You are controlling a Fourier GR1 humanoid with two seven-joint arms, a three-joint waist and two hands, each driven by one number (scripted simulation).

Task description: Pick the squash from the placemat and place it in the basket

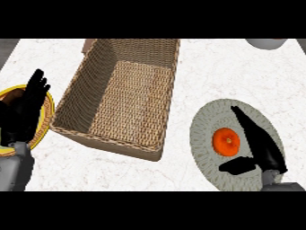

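Both hands open; squash [226, 140] ungrasped.

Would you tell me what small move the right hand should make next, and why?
Probably shift the right hand a little left and curl its fingers around the squash. The hand is open just beside the squash, which lies on the placemat, not yet held; the basket waits to the left.

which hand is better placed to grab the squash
Right. The right hand is open beside the round orange squash on the grey round placemat; the left hand is to the left of the woven wicker basket.
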